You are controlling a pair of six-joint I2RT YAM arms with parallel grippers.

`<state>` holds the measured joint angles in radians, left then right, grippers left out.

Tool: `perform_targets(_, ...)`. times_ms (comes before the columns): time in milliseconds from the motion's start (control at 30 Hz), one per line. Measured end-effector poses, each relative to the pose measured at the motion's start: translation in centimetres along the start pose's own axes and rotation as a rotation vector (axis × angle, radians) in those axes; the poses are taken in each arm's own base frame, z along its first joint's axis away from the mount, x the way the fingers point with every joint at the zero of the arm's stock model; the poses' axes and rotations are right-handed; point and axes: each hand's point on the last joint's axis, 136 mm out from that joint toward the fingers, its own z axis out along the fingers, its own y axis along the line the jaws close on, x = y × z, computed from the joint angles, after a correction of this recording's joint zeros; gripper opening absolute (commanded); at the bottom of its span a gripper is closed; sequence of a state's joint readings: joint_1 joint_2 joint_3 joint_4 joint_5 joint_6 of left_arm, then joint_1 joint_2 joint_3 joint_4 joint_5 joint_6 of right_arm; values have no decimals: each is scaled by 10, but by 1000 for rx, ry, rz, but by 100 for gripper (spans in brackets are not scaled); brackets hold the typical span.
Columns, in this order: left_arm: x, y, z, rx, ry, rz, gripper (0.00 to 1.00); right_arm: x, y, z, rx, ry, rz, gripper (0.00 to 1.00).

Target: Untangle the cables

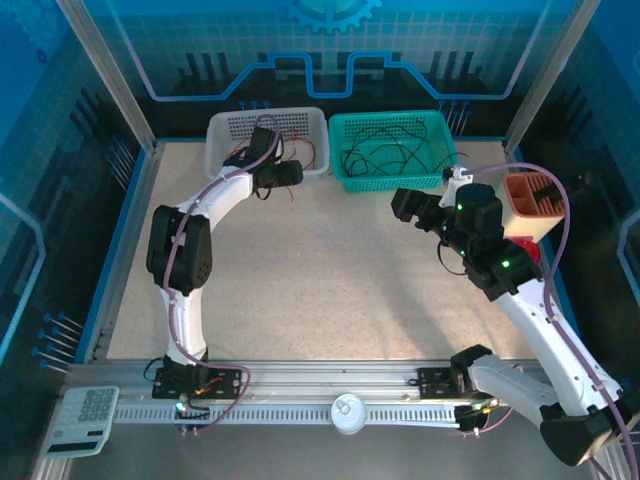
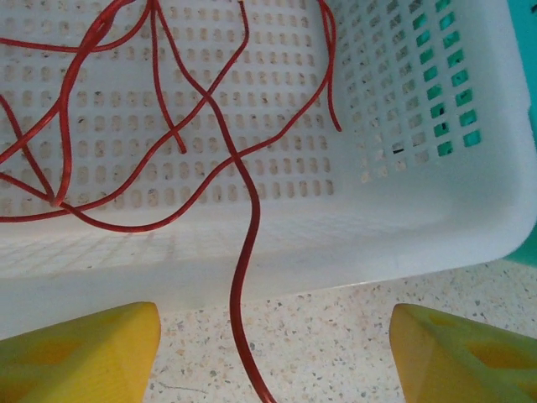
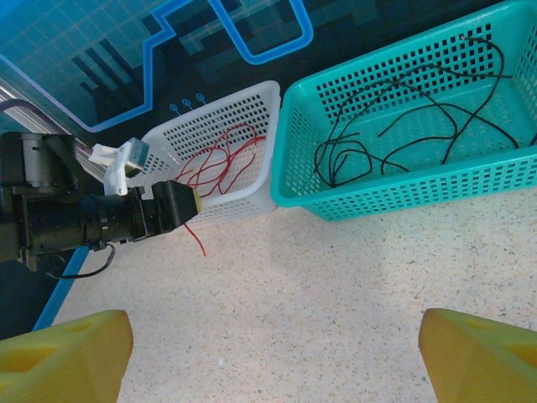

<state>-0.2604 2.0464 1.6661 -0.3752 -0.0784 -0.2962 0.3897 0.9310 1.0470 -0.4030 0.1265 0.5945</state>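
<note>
Left wrist view: left jaws are spread wide and grip nothing. One red cable (image 2: pixel 243 277) runs between them without touching either side. It hangs over the front wall of the white basket (image 2: pixel 377 235) and trails down onto the bench (image 2: pixel 336 336). The jaws likely sit low at the basket's front so they can close on that stray strand.

Right wrist view: right jaws are also wide open and empty, hovering over bare bench, well apart from both baskets. This looks like a standby pose facing the work.

Cables are split by colour. The red cables (image 3: pixel 222 159) lie in the white basket, crossing each other loosely. The black cables (image 3: pixel 403 126) lie in the teal basket (image 3: pixel 403 197), also overlapping. The sorting looks mostly done, with the hanging red strand as the loose end.

Counts from the top view:
- 2 arms
- 2 baskets, white (image 1: pixel 225 125) and teal (image 1: pixel 390 183), side by side at the far edge
- red strands: several, at least 3 loose ends, exact count unclear where they cross
- black strands: several, too tangled to count
- 1 calculator (image 1: pixel 85 415) at the near left
</note>
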Motion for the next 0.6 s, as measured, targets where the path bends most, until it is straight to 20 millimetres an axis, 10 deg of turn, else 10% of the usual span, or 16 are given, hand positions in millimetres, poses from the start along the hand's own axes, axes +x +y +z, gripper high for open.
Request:
perform_targets(333, 56, -6, -5, -69, -18, 81, 80, -3, 0, -4, -3, -13, 2, 89)
perform_targets(600, 48, -6, -5, -79, -53, 77, 79, -3, 0, -4, -4, -12, 2, 89)
